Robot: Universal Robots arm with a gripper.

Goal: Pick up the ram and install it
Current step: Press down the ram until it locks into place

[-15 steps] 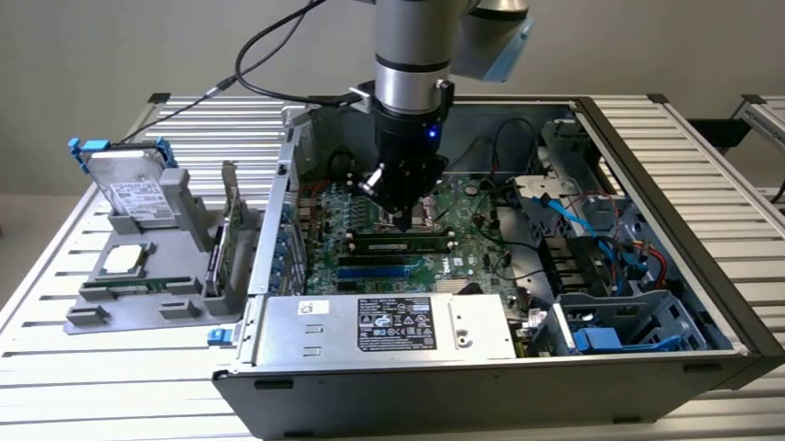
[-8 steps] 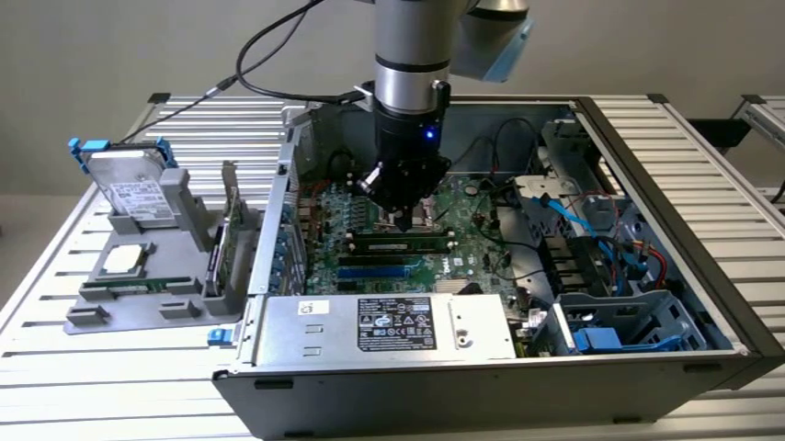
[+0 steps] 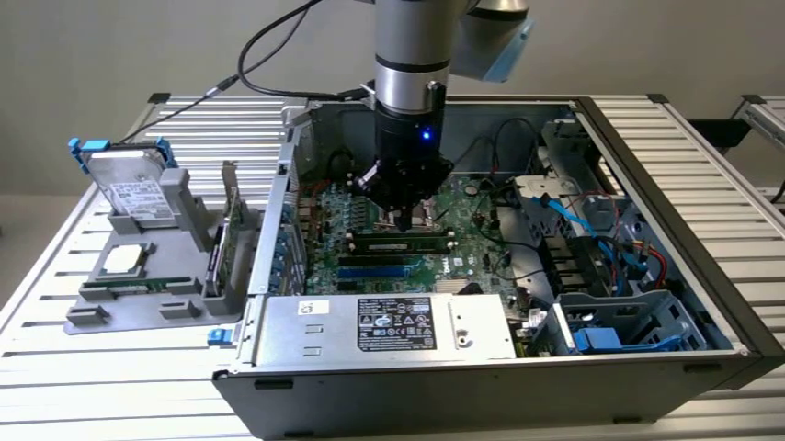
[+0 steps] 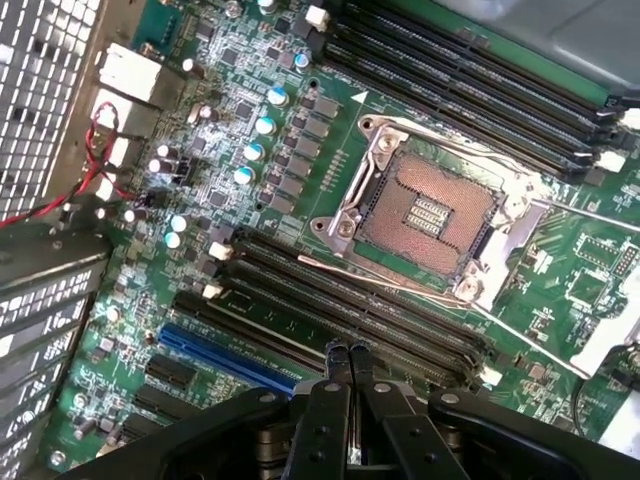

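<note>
A: Where is the ram found?

B: Inside the big open grey metal computer case (image 3: pixel 687 303), the long thin green ram stick (image 3: pixel 403 244) is seen lying in a black slot.

A: And the black gripper (image 4: pixel 348 352)?

B: It is held clenched and empty, right above the stick. The pushing-in step seems reached; a straight, gentle press is called for.

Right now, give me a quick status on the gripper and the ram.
Gripper shut, fingertips together, low over the motherboard. Ram lying in a slot right below the fingertips. Nothing between them.
</note>
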